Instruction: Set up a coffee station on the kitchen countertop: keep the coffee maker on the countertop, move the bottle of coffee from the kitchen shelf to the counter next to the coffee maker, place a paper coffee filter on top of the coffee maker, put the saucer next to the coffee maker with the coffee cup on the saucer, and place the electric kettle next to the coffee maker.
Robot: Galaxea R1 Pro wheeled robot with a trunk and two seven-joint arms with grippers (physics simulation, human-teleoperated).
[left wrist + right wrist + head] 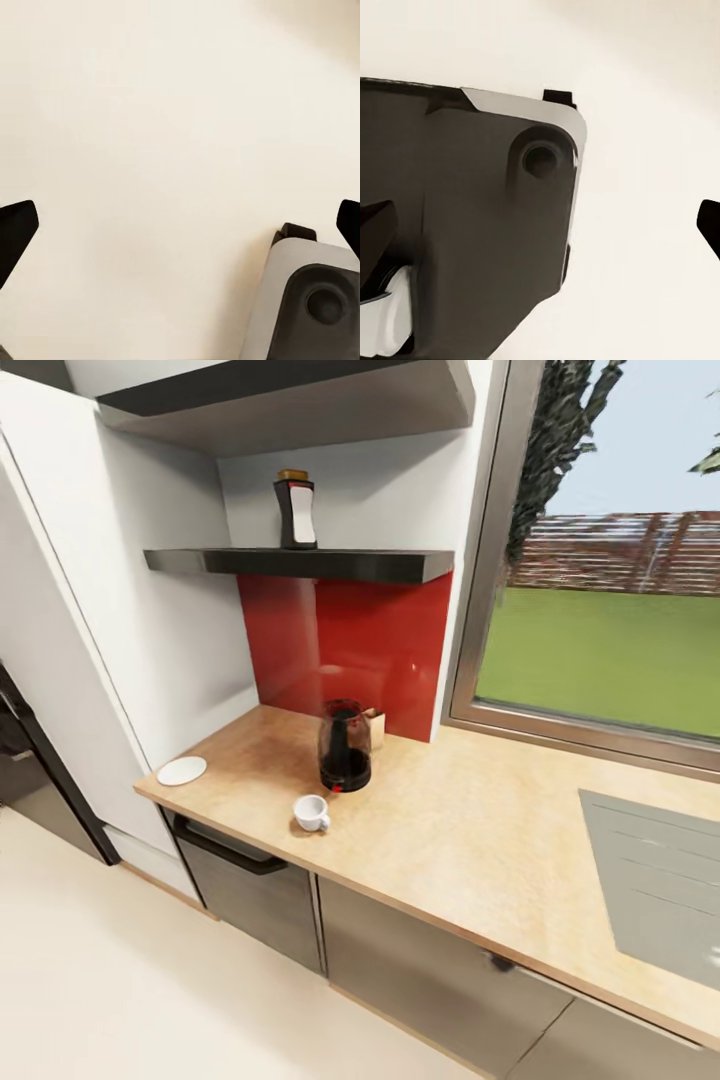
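The bottle of coffee [296, 510] is standing upright on the dark shelf [300, 563], above the red backsplash [350, 650]. Down on the countertop [470, 830] the electric kettle [345, 747] is sitting near the back, the coffee cup [311, 813] is resting just in front of it, and the saucer [182, 770] is lying well apart at the left corner. The steel sink [660, 880] is showing at the right. The left gripper [180, 225] is hanging spread wide over pale floor [150, 112]; the right gripper [547, 225] is gaping too, beside the robot's dark base [472, 225].
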